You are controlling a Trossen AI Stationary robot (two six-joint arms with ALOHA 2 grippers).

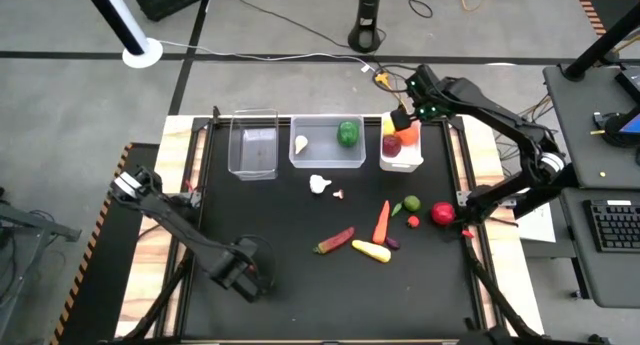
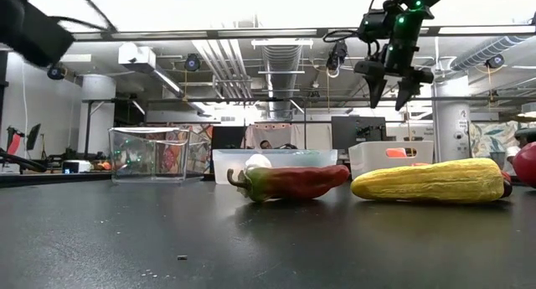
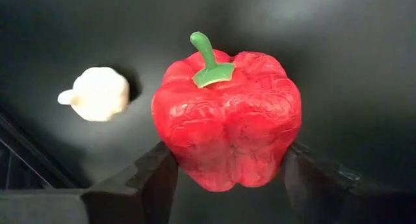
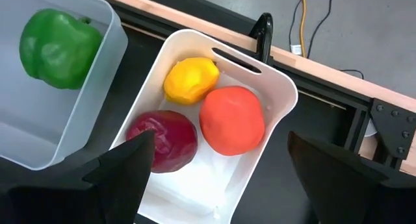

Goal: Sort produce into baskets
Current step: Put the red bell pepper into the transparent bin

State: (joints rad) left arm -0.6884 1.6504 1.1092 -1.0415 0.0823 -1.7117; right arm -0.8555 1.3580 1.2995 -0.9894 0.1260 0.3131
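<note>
- The left tool (image 3: 224, 185), at about 7 o'clock on the surface (image 1: 280, 225), has its fingers pressed against both flanks of the red bell pepper (image 3: 227, 120), which looks to be resting on the surface. The hold sits low on a rounded, waxy body. If the fingers bite below the widest part, the pepper could squirt upward and out during the lift.
- The right tool (image 1: 405, 115) hangs spread wide and empty above the white bin (image 4: 195, 37) at 1 o'clock. If the left arm carries toward the bins while this one waits there, the two arms could meet over the far edge.
- The wider clear bin (image 1: 327, 165) at 12 o'clock holds a green pepper (image 1: 348, 133), so it is the likely home for the red one. A low carry could clip its near wall and push the light bin along.
- The narrow clear bin (image 1: 253, 172) at 11 o'clock lies nearest the left arm's path. A release there would missort the pepper.
- The garlic (image 3: 97, 94) lies just beside the pepper, apart from it. A swing of the fingers at lift-off could knock it rolling.
</note>
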